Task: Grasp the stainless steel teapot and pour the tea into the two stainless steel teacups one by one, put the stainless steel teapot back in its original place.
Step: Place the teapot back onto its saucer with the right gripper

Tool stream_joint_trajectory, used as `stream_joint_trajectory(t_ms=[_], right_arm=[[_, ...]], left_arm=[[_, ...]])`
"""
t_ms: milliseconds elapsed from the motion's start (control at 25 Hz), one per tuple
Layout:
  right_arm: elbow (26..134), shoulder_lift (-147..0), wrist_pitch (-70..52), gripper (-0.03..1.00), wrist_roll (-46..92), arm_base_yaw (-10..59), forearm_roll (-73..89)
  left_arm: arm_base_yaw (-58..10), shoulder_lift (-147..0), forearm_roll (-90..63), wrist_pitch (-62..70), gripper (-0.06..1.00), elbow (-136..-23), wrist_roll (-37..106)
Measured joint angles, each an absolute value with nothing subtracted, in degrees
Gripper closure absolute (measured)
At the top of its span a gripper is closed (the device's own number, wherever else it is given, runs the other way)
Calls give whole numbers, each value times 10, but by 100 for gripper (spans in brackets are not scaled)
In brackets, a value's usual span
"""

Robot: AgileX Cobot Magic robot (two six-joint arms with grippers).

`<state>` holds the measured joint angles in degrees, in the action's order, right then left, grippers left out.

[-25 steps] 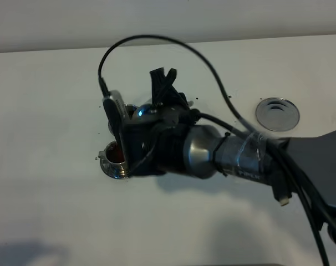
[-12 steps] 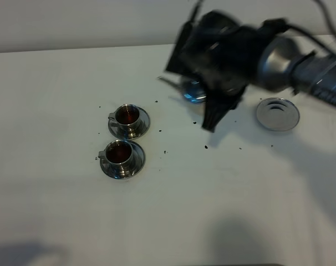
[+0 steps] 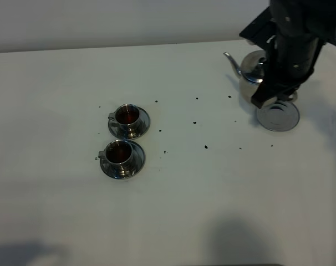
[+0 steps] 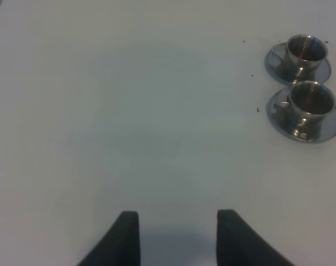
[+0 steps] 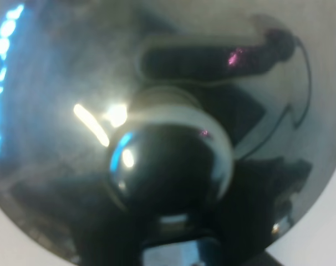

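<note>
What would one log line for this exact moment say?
phase: returning pot | right hand: carrying teapot above coaster, not set down | teacups: both hold tea | left hand: open, idle

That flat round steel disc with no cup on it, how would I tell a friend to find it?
Look at the right side of the white table, below the black robot arm holding the teapot. The disc lies flat just in front of the teapot. Unlike the saucers under the two cups on the left, it carries nothing and shows a ringed centre.
</note>
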<state>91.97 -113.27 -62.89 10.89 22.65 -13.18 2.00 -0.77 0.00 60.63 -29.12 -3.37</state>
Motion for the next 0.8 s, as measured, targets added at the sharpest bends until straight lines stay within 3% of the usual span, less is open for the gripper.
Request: stream_joint_trajectory(t_ms=[280, 800], right_arm=[[829, -1104, -546, 79, 106, 180, -117], [801, -1103, -487, 79, 90, 135, -47]], left_arm=[[20, -8, 0, 606, 58, -291, -34], [20, -8, 0, 606, 58, -291, -33]])
